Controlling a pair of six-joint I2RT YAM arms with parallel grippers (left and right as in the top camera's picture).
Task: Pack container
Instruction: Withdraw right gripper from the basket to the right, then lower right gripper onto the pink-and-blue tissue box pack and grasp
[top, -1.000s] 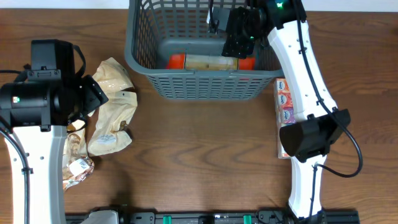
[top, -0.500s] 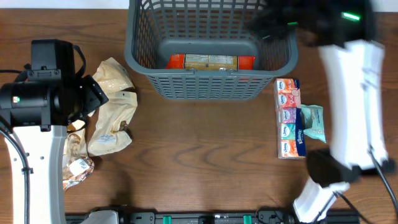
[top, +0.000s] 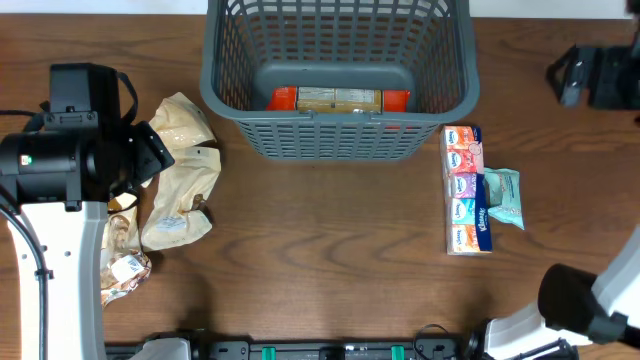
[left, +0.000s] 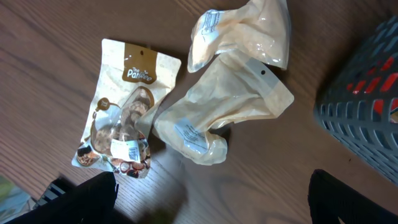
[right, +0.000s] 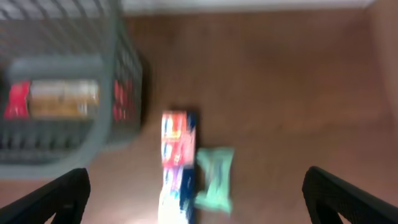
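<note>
Container, dark grey slotted basket, upright on the desk; one orange-ended packet lies flat inside against its near wall. Just off its right front corner: strip of tissue packs, with a green packet touching the strip. Left of the container: three beige snack pouches, overlapping, apparently awaiting packing. Left pincer hangs above those pouches, fingers apart, empty. Right pincer, blurred, well right of the container, likewise apart and empty, probably positioned for the tissues.

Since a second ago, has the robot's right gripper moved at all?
Yes. The right gripper was above the basket; now it is out past the basket's right wall, near the view's right edge.
</note>
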